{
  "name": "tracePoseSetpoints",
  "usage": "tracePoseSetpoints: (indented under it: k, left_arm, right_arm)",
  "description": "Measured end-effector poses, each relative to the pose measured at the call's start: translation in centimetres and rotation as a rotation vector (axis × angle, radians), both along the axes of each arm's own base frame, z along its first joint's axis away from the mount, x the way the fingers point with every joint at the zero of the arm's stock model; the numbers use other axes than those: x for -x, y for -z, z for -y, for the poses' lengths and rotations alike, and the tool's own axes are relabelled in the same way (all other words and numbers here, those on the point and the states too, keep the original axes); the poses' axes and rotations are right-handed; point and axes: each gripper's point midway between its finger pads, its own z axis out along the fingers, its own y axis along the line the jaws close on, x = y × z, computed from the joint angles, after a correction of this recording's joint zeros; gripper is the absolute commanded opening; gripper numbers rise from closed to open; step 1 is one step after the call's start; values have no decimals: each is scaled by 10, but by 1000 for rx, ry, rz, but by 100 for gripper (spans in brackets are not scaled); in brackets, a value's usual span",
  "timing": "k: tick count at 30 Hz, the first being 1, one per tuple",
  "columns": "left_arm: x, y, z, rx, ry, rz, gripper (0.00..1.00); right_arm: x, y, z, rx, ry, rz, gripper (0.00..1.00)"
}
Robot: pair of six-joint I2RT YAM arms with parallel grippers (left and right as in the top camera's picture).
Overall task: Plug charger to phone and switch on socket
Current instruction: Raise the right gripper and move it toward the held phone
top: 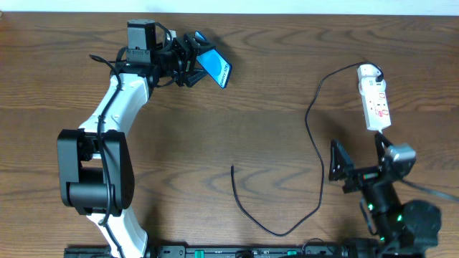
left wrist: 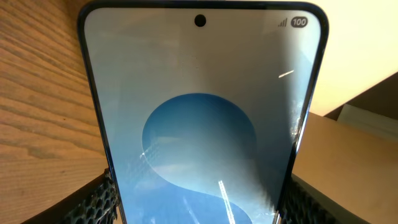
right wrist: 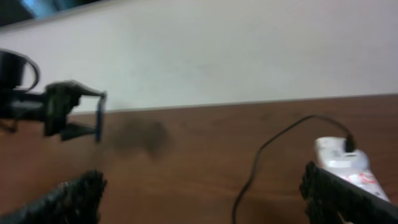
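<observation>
Phone held aloft by left gripper; charger and socket on table; right gripper empty.

Left gripper (top: 192, 63): closed on the phone (top: 215, 68), its pads (left wrist: 99, 199) pressing both long edges near the lower end; phone lifted off the table (top: 215, 129) at the far left, screen lit blue with a darker rounded shape, seen edge-on from the right wrist; right gripper (top: 356, 147): jaws spread wide, nothing between them, at the near right just short of the socket (top: 375, 100); socket: white strip lying flat at the far right, lengthwise away from the robot; charger (top: 313, 136): black plug sitting at the strip's far end, cable looping toward the near edge and back up; connector tip (top: 232, 168) lying loose mid-table, well apart from the phone.
</observation>
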Motion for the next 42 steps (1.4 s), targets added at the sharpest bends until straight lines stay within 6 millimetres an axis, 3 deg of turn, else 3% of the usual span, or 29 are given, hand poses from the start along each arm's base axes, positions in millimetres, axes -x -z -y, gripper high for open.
tracePoseSetpoints:
  k: [7,11,16,21,28,32,42]
  left_arm:
    - [-2,-3,0,11,-8,5,8]
    - [-3,-3,0,12,-9,6,7]
    - [-3,-3,0,12,-9,6,7]
    - [-3,-4,0,14,-10,4,7]
    - [-3,-3,0,20,-16,-7,7]
    - [-3,-3,0,21,-17,-9,7]
    - [-2,-3,2,22,-15,-12,7]
  right_arm:
    - [-30,-34,-32,-46,-202,-108,99]
    - [-54,-35,-52,-86,-334,-197,99]
    - [-88,-17,-70,-154,-472,-317,99]
    - [-114,16,-79,-220,-532,-413,99]
    - [-136,49,-83,-338,-537,-527,99]
    - [-142,55,-95,-314,-580,-511,99]
    - [-139,72,-156,-125,-678,-441,99]
